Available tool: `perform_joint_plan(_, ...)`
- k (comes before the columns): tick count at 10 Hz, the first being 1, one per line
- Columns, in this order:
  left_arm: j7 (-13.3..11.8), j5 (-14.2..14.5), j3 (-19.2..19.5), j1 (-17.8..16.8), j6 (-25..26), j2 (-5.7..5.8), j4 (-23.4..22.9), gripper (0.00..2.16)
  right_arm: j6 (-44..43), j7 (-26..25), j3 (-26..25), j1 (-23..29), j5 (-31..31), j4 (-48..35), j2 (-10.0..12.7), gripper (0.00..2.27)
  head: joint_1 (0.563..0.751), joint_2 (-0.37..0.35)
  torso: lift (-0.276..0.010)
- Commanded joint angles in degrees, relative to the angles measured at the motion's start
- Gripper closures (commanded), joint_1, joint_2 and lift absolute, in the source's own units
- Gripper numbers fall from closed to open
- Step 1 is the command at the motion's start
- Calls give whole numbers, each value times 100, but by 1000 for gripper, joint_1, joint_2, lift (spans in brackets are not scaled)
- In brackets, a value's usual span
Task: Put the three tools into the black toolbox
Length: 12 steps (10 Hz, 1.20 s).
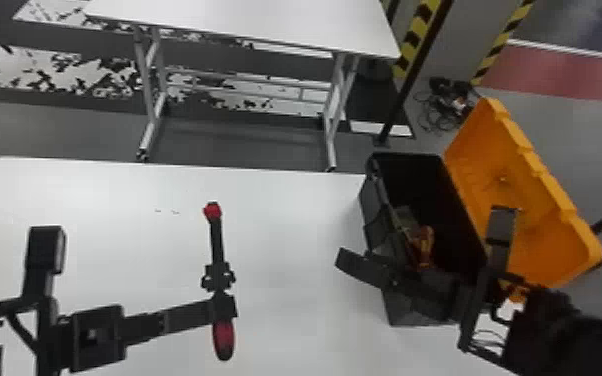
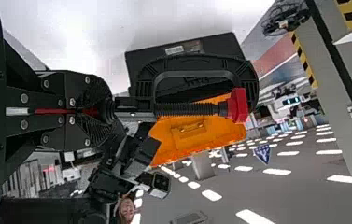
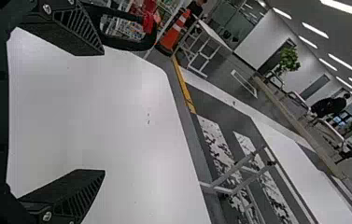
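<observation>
Left hand (image 1: 223, 305) clamped on the red-tipped tool (image 1: 217, 240) above the white surface (image 1: 290, 225), right hand (image 3: 103, 112) spread wide by the black toolbox (image 1: 376, 210), and a low, careless swing could clip either and twist the tool loose!

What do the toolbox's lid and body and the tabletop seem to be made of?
Orange lid: probably moulded plastic with a slight sheen; its edge is stepped and evenly coloured.
Black body: likely plastic too, dull, with shaped side walls, though painted metal is possible.
Tabletop: perhaps laminate, smooth and white, softly reflecting light.
</observation>
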Motion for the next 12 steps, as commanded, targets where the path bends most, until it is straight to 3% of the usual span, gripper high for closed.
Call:
perform_joint_plan(1, -91, 24, -111, 161, 7, -1, -34, 2142, 253, 11, 75, -121, -39, 32, 2, 103, 695, -214, -51)
perform_joint_plan(5, -276, 77, -462, 276, 7, -1, -140, 2142, 1185, -33, 452, -472, -452, 138, 28, 103, 695, -193, -51)
perform_joint_plan(7, -276, 68, -603, 302, 7, -9, -175, 2142, 1290, -15, 479, -569, -944, 410, 28, 103, 695, -181, -51)
perform_joint_plan(12, -311, -46, -673, 451, 7, -9, -245, 2142, 1782, 28, 444, -718, -1480, 613, 19, 103, 695, -155, -51)
